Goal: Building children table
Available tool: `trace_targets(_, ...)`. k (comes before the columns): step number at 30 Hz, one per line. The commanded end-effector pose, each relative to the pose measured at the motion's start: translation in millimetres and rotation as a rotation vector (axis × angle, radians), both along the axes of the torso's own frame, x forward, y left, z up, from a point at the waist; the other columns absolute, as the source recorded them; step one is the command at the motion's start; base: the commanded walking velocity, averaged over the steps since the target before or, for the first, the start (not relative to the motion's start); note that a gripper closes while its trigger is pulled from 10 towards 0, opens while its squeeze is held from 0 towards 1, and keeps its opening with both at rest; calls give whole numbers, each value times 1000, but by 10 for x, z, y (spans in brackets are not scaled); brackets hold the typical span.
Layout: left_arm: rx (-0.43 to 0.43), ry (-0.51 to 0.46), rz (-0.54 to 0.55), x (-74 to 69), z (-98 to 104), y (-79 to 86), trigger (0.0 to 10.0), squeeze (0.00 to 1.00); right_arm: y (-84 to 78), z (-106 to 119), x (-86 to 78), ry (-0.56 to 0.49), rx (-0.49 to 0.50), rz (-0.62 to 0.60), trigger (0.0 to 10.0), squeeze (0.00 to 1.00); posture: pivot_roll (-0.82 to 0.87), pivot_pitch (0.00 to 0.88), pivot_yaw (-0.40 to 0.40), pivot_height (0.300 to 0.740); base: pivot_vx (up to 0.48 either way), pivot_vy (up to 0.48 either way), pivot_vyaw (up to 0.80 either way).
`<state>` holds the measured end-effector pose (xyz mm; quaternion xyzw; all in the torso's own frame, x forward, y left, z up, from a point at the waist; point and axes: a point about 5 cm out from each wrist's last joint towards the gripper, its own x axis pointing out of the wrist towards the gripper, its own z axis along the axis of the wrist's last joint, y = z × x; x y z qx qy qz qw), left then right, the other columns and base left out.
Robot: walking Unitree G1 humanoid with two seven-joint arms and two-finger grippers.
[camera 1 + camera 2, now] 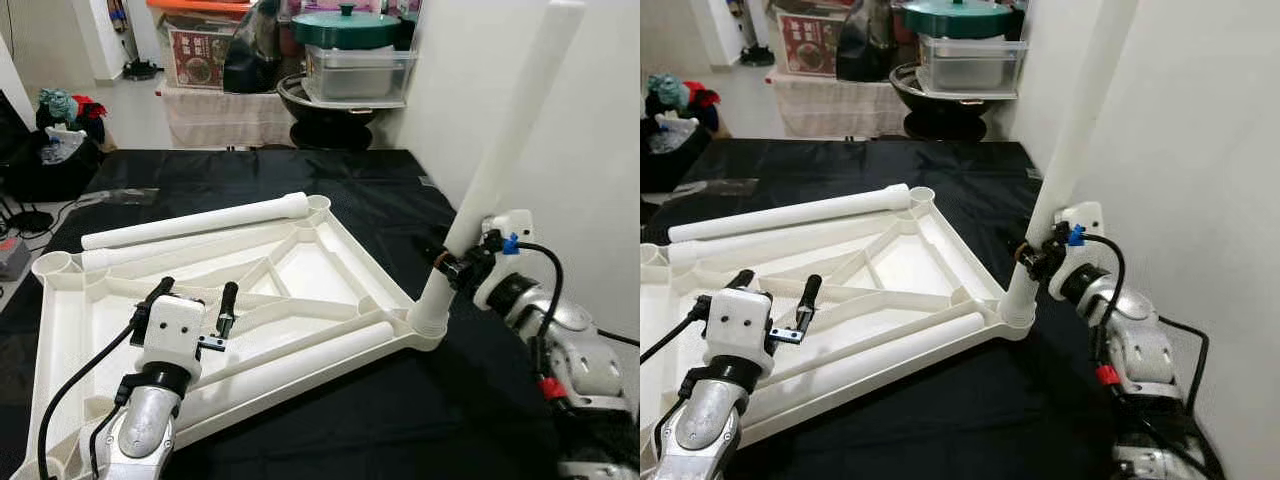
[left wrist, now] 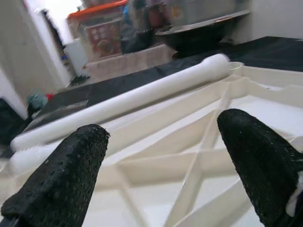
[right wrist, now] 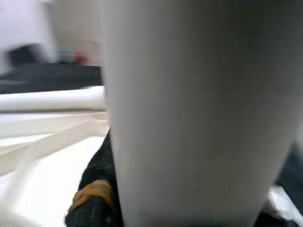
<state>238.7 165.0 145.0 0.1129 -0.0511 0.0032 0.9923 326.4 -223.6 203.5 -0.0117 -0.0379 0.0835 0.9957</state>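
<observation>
The right gripper [image 1: 452,262] pinches the white table leg [image 1: 500,160], which stands tilted in the corner socket [image 1: 428,322] of the upturned tabletop [image 1: 300,265]. The left gripper [image 1: 196,298], fingers spread, hovers over the ribs.

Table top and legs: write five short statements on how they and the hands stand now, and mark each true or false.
1. The right hand grips a white leg standing in the corner socket of the upturned table top. True.
2. That leg stands dead upright. False: it leans.
3. The left hand is shut on a loose leg. False: its fingers are open above the ribs, holding nothing.
4. A loose leg lies along the far edge of the table top. True.
5. The table top lies on a white cloth. False: the black cloth.
</observation>
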Motion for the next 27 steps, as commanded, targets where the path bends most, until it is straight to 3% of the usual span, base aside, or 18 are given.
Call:
trace_targets(1,11,14,15,-24,-12,10,10000,0,-296,117,-77,-36,-47,-321,0,0,88,0,-84,740,0,0,0)
trace_targets(2,11,14,15,-24,-12,10,10000,0,-296,117,-77,-36,-47,-321,0,0,88,0,-84,740,0,0,0)
trace_targets(3,12,17,20,-26,-18,12,10000,0,-254,51,-233,-38,-9,-491,0,0,93,0,-86,740,0,0,0)
trace_targets(4,12,17,20,-26,-18,12,10000,0,-254,51,-233,-38,-9,-491,0,0,93,0,-86,740,0,0,0)
trace_targets(5,12,23,23,-28,-24,16,10000,0,-122,-70,-388,-12,49,-564,0,0,90,0,-83,740,0,0,0)
trace_targets(8,12,23,23,-28,-24,16,10000,0,-122,-70,-388,-12,49,-564,0,0,90,0,-83,740,0,0,0)
trace_targets(10,10,36,14,-12,-45,16,10000,0,196,-258,-554,48,100,-517,0,0,64,0,-58,740,0,0,0)
trace_targets(13,12,41,10,-1,-52,13,10000,0,268,-274,-553,61,85,-473,0,0,64,0,-58,740,0,0,0)
trace_targets(14,11,47,11,-2,-66,17,10000,0,279,-257,-531,69,72,-441,2392,0,67,0,-71,740,0,0,0)
trace_targets(15,9,53,17,-7,-71,23,10000,0,282,-237,-503,80,57,-399,10000,0,68,0,-74,740,0,0,0)
trace_targets(21,7,62,18,-11,-79,19,10000,0,316,-206,-450,77,61,-312,10000,0,64,0,-72,740,0,0,0)
trace_targets(22,9,63,13,-11,-74,6,10000,0,346,-155,-436,50,70,-279,10000,333,62,0,-66,740,0,0,0)
trace_targets(23,9,63,13,-11,-74,6,10000,0,346,-155,-436,50,70,-279,10000,333,62,0,-66,740,0,0,0)
trace_targets(24,9,67,10,-9,-76,-1,10000,0,413,-64,-428,11,92,-157,10000,1000,58,0,-61,740,0,0,0)
trace_targets(25,8,70,6,-4,-77,-7,10000,0,498,13,-441,-13,99,-4,10000,545,59,0,-59,740,0,0,0)
trace_targets(27,7,73,3,3,-79,-12,10000,0,623,102,-524,-32,71,195,10000,545,59,0,-57,740,0,0,0)
